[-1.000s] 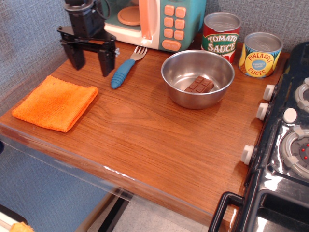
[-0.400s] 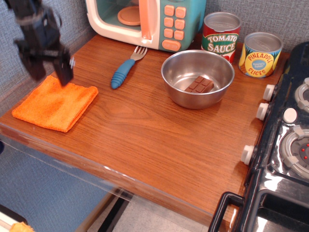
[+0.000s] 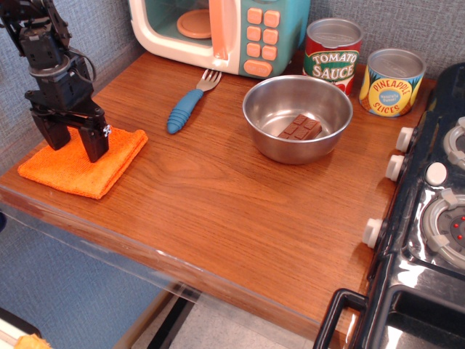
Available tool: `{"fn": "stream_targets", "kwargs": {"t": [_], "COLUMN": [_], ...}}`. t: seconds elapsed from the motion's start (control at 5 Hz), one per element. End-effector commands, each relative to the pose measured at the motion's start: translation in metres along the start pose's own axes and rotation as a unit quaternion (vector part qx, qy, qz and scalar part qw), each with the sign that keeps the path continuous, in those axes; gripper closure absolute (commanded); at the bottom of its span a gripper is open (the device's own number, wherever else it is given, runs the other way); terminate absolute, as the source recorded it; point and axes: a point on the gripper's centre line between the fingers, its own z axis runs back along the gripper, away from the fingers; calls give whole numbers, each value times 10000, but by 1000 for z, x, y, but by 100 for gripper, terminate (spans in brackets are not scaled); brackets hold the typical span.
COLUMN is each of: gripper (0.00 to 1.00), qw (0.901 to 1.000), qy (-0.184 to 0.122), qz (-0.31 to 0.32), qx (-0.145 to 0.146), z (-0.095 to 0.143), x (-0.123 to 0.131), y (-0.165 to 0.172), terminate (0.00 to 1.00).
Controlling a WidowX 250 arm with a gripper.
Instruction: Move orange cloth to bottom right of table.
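The orange cloth [image 3: 94,169] lies flat at the front left corner of the reddish-brown table [image 3: 232,211]. My black gripper [image 3: 73,145] stands directly over the cloth, pointing down. Its two fingers are spread apart, with the tips at or just above the cloth's surface. Nothing is held between them. The arm hides the middle of the cloth.
A blue-handled fork [image 3: 187,104] lies behind the cloth. A steel bowl [image 3: 297,116] holds a chocolate bar [image 3: 300,128]. A toy microwave [image 3: 218,29], a tomato sauce can [image 3: 332,52] and a pineapple can [image 3: 391,80] stand at the back. A black toy stove [image 3: 429,218] fills the right side.
The gripper has moved from the back of the table, near the microwave, forward and left, and has come down over the orange cloth. The cloth has not moved.
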Motion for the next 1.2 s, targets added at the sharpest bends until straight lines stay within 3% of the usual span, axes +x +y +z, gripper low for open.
{"fn": "stream_targets", "kwargs": {"t": [0.0,0.2,0.4,1.0], "gripper": [0,0,0,0], "qw": [9998,9998,9995,9971], "qy": [44,163,268,414], "qz": [-26,45,-13,-345], "qx": [191,96,-186,-534], "z": [-17,-22,-24,-17], "x": [-14,-17,-23,-43], "y": [7,5,-10,-125], "terminate": [0,0,0,0]}}
